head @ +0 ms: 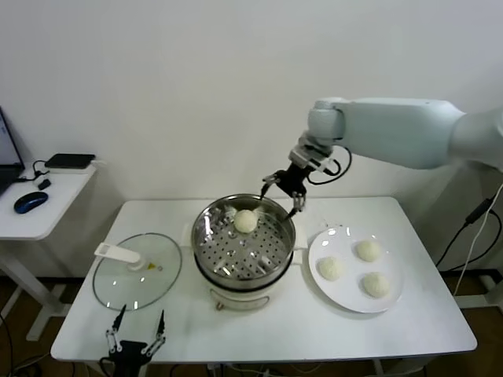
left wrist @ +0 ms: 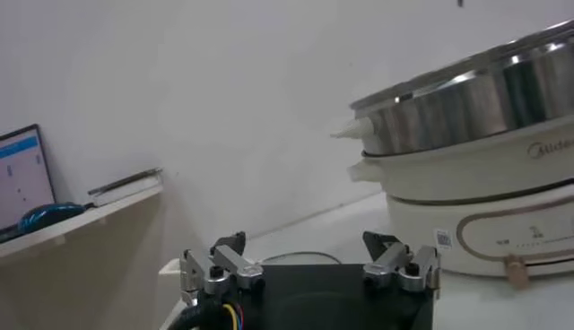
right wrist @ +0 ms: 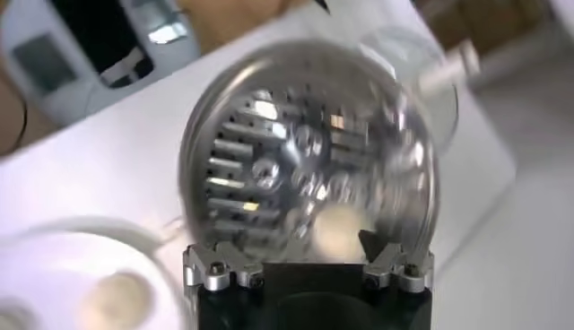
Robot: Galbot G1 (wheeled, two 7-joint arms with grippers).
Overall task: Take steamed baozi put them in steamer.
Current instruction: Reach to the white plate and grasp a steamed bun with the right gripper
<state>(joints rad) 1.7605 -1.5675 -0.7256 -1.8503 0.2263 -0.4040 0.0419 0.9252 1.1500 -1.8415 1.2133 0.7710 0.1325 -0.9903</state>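
The steamer [head: 245,245] stands mid-table, a shiny steel pot with a perforated tray on a white base. One steamed baozi [head: 246,221] lies on the tray toward the back. Three more baozi [head: 368,250] [head: 331,269] [head: 376,284] rest on a white plate [head: 346,300] to the right. My right gripper [head: 283,195] hovers open and empty above the pot's back right rim. From the right wrist, the steamer [right wrist: 305,152] and its baozi [right wrist: 336,229] lie below the open right gripper [right wrist: 309,256]. My left gripper [head: 135,334] is parked open at the table's front left.
A glass lid [head: 137,271] with a white handle lies flat left of the steamer. A side desk with a mouse [head: 30,202] stands far left. The left wrist view shows the left gripper [left wrist: 305,247] level above the table with the steamer [left wrist: 475,117] beyond it.
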